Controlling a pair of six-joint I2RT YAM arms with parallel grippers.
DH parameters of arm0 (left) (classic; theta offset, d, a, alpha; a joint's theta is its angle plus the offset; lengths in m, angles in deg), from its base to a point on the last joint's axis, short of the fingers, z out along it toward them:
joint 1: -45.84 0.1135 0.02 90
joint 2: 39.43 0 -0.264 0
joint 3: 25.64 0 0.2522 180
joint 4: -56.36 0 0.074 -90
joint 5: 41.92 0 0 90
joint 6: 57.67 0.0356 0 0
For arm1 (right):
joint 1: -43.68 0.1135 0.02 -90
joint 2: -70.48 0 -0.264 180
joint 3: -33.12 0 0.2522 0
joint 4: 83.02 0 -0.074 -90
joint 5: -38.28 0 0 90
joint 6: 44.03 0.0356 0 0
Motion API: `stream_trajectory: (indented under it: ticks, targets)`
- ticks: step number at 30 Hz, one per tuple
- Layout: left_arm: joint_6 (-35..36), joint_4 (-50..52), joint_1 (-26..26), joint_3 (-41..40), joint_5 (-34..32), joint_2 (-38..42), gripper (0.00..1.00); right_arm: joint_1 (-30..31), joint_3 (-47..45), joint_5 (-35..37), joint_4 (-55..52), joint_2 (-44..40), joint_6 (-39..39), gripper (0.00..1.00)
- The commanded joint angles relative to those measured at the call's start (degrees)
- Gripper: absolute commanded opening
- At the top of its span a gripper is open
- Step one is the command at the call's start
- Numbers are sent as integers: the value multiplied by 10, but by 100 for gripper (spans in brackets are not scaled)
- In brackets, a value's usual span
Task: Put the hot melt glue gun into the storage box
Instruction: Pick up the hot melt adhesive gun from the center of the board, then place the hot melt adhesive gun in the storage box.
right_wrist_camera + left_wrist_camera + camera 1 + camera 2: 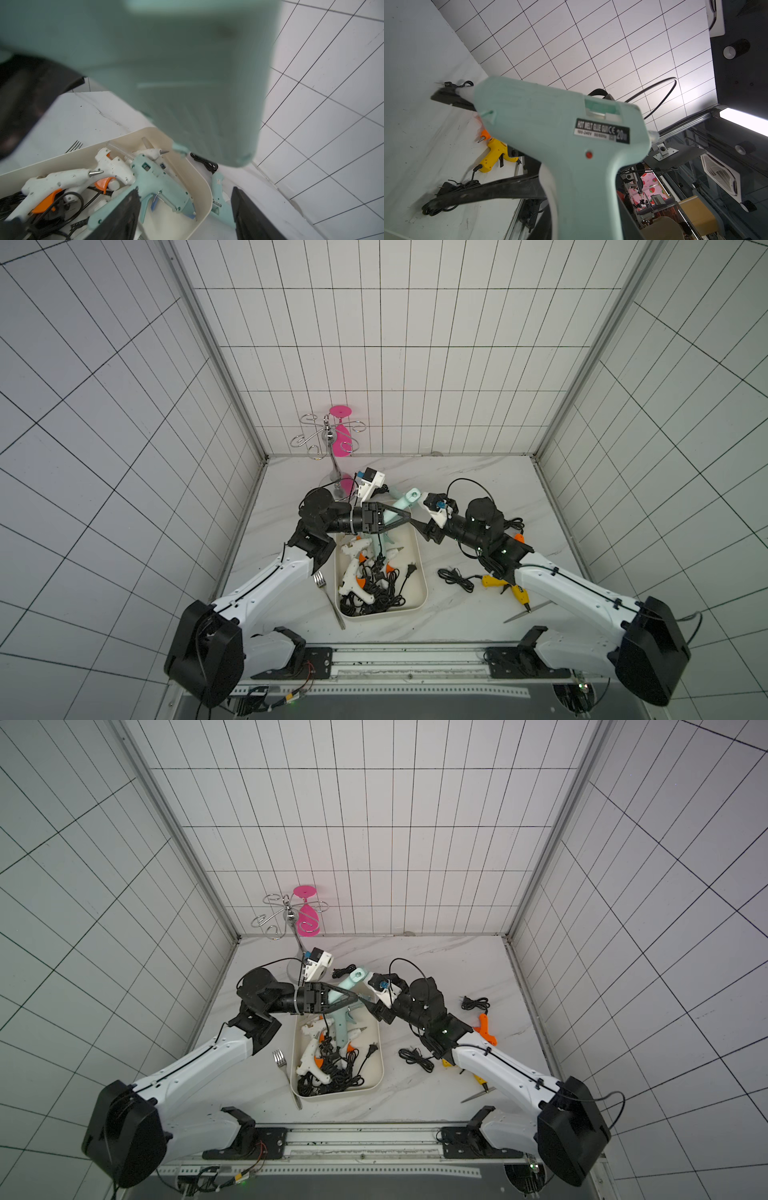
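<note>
A mint-green hot melt glue gun [409,497] [355,978] [562,133] hangs above the far end of the storage box [420,593] [377,1073] [204,185]. My left gripper [399,519] [347,999] [581,207] is shut on its handle. The right gripper [422,526] [376,1009] [185,216] sits just right of the gun, open, with nothing between its fingers; the gun's body [187,72] fills that wrist view, blurred. The cream box holds white glue guns [353,572] with orange triggers, another mint gun [158,178] and tangled black cords.
A second mint gun [218,197] lies on the table outside the box's far corner. A yellow glue gun [498,583] and an orange one [486,1029] lie at right with black cord bundles [455,578]. A fork [328,593] lies left of the box. A wire rack with a pink glass [338,435] stands behind.
</note>
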Motion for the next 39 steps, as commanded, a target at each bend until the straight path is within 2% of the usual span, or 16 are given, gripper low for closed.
stream_trajectory:
  ticks: [1,4,9,14,17,20,21,22,24,25,26,28,30,32,35,39]
  targets:
    - [-17,-30,-7,-11,1,4,14,12,-15,61,140,14,-14,72]
    - [-16,-29,-12,-13,-3,2,14,21,-6,71,166,26,-21,72]
    - [-3,-12,-12,-15,-8,3,14,34,-15,133,214,22,-29,70]
    - [1,-7,-11,-11,-4,-4,14,37,-16,95,206,8,-31,69]
    - [1,-7,-10,-8,-3,-9,14,39,-11,78,193,7,-38,57]
    - [4,-2,-6,-7,-1,-12,15,44,-16,78,191,-1,-51,32]
    - [9,6,-5,-7,-2,-11,18,46,-17,81,189,-5,-56,26]
    - [16,20,-3,-5,-1,-11,27,46,-17,82,186,-8,-58,22]
    - [48,60,4,4,-3,-7,70,47,-9,83,155,-13,-63,17]
    - [70,88,8,12,-8,-1,95,47,-4,87,133,-14,-64,16]
    - [112,157,15,27,-21,10,99,46,4,98,104,-14,-64,15]
    - [253,351,23,88,-79,43,99,46,19,117,36,-18,-72,12]
    - [391,519,22,147,-185,74,99,36,33,129,-30,-27,-67,12]
    - [471,606,21,173,-293,102,99,14,47,111,-93,-39,-47,12]
    - [555,682,18,187,-418,133,99,-15,83,74,-192,-37,-36,12]
    - [595,716,15,182,-568,164,99,-20,148,28,-336,1,-82,12]
